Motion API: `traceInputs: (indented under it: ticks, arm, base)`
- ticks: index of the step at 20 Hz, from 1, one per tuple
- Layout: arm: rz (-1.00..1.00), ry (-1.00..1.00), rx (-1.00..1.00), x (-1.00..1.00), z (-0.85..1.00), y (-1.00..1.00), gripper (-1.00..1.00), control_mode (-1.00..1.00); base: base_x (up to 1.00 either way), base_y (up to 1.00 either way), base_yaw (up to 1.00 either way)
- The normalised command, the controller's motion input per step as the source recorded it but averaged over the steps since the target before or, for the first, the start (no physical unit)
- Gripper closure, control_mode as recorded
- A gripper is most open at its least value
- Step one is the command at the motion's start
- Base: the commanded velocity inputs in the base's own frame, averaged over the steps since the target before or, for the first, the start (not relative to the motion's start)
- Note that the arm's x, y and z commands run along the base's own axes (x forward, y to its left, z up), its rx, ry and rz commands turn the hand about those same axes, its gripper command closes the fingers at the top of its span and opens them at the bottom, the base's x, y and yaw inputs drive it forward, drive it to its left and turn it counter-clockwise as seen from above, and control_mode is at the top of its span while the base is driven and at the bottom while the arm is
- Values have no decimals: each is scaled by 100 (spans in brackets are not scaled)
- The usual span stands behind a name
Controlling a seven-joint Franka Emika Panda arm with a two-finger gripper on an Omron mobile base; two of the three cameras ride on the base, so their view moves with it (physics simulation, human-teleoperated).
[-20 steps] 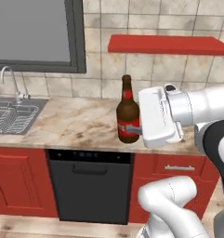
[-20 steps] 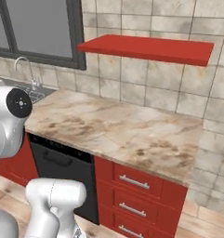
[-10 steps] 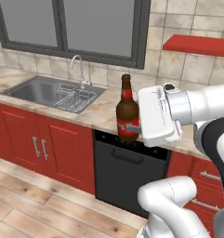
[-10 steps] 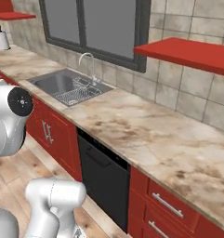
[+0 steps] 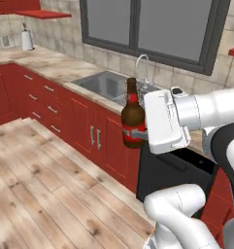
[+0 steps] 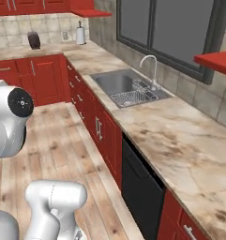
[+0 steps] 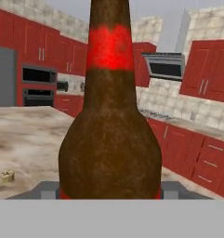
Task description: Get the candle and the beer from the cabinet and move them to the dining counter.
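The tool (image 5: 138, 135) is clamped on the beer (image 5: 133, 116), gripping it low down at its red label. The bottle stands straight up in the air, out in front of the white arm. It is not touching any surface. Below it is the wooden floor (image 5: 45, 185). Behind the bottle, in the left base view, are a sink (image 5: 103, 83) with a tap (image 5: 143, 65), red cupboard doors (image 5: 96, 138) and a big dark window (image 5: 152, 26). A black dishwasher (image 6: 140, 190) sits under the marbled surface (image 6: 180, 136) next to the sink. From the hand view, the beer is very close and shows its brown body and the red band on its thin neck. Far behind it in that view lies a wide marbled surface, the dining counter (image 7: 20, 135). A small yellowish thing (image 7: 7, 176) sits on it at the left, too tiny to tell what it is. A bit of the red shelf, the cabinet (image 6: 216, 61), sticks out at the right edge of the right base view.
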Motion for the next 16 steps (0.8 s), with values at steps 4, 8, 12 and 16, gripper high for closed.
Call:
traceInputs:
  ticks: [4, 8, 12, 16]
  arm:
    - [0, 0, 0, 0, 0, 0, 100, 100]
    - [0, 0, 0, 0, 0, 0, 100, 100]
    - [0, 0, 0, 0, 0, 0, 100, 100]
    - [0, 0, 0, 0, 0, 0, 100, 100]
  base:
    - [-37, 0, 59]
    - [-34, 0, 58]
    - [-29, 0, 56]
    - [-29, -1, 55]
